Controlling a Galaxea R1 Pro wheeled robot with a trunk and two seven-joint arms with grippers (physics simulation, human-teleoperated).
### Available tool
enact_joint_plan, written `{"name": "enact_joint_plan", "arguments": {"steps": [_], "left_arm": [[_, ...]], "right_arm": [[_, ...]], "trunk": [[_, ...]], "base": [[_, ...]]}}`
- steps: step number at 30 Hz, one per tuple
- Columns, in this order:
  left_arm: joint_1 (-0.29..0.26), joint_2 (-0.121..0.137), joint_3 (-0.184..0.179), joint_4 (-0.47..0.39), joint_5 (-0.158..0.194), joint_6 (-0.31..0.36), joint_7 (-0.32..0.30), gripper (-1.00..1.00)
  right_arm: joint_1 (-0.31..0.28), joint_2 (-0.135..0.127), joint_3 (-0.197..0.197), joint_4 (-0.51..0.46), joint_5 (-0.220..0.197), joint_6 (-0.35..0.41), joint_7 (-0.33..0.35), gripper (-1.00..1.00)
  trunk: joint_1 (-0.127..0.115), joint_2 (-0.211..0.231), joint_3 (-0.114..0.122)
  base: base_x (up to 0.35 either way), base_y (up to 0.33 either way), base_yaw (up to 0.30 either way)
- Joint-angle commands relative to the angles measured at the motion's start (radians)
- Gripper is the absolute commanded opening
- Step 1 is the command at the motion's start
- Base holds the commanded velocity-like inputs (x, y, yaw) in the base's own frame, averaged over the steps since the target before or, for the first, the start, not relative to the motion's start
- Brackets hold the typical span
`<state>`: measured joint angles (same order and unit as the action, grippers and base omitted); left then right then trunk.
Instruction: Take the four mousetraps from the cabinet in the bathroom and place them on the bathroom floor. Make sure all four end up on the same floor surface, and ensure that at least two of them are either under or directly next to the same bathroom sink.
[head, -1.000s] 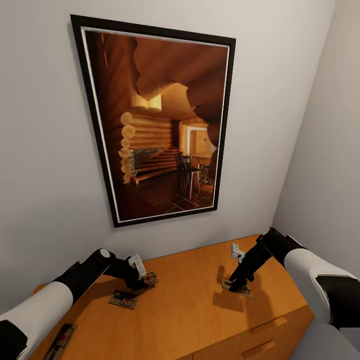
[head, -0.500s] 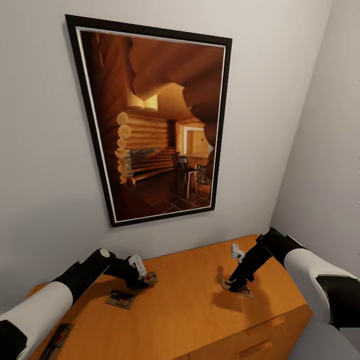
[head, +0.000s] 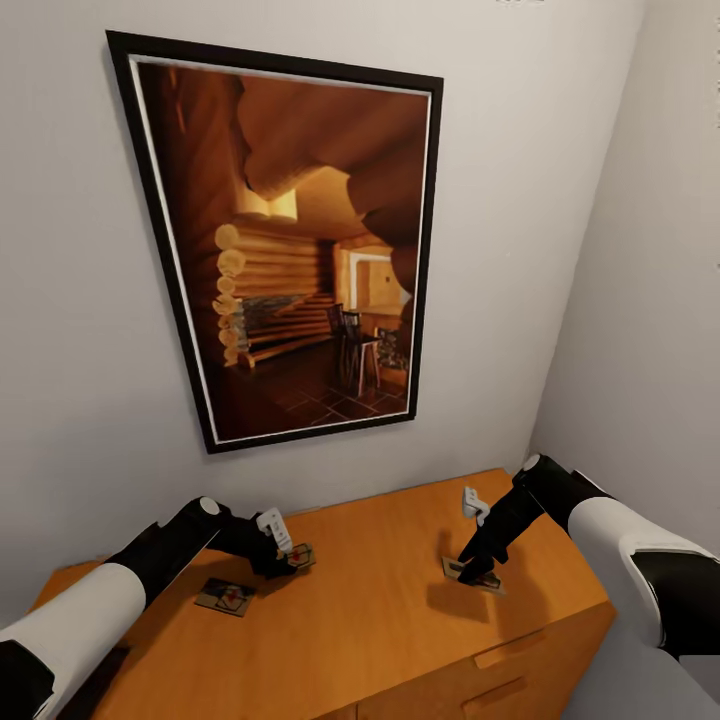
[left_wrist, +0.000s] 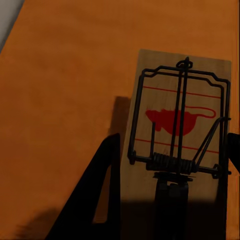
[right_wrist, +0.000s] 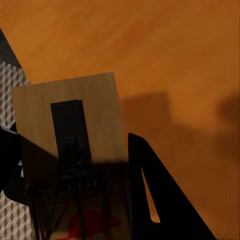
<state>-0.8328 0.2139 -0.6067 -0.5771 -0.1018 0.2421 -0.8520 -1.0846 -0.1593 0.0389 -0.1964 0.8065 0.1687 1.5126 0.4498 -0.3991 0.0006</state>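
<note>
each claw already holds its own trap up off the cabinet, gripped across the short side of the board. the cabinet (head: 380, 600) is the big orange-brown thing, and every other trap in sight is up on its flat top.

the left gripper (head: 283, 566) sits near the back of the cabinet top, by the wall. the left trap (left_wrist: 177, 145) lies between its fingers, with its long side running straight away from the claw. the fingers look pressed on its two long edges, pinching it.

the right gripper (head: 472, 573) is nearer the cabinet's right end. the right trap (right_wrist: 70, 150) lies the same way, long side along the fingers, and looks pinched too.

a spare trap (head: 225, 596) lies flat just beside the left claw, closer to the cabinet's front. the left arm is nearer to it.
</note>
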Motion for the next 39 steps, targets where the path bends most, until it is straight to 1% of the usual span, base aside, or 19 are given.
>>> {"name": "enact_joint_plan", "arguments": {"steps": [1,9,16,39], "left_arm": [[0.0,0.001,-0.002,-0.003,-0.002,0.006,0.001,-1.0],[0.0,0.001,-0.002,-0.002,-0.003,0.006,0.001,-1.0],[0.0,0.0,-0.002,-0.003,-0.003,0.006,0.004,-1.0],[0.0,-0.003,-0.007,-0.002,-0.003,0.008,0.006,-1.0]], "right_arm": [[0.0,0.0,0.004,-0.001,-0.001,0.017,0.006,-1.0],[0.0,0.0,0.003,-0.001,-0.001,0.017,0.006,-1.0],[0.0,0.0,0.004,-0.001,-0.001,0.017,0.006,-1.0],[0.0,0.0,0.004,-0.001,-0.001,0.017,0.006,-1.0]], "trunk": [[0.0,-0.001,-0.001],[0.0,-0.001,-0.001],[0.0,-0.001,-0.001],[0.0,-0.001,-0.001]], "base": [[-0.186,-0.001,0.0],[-0.301,-0.01,0.0],[-0.332,-0.092,0.0],[-0.293,-0.184,0.0]]}}
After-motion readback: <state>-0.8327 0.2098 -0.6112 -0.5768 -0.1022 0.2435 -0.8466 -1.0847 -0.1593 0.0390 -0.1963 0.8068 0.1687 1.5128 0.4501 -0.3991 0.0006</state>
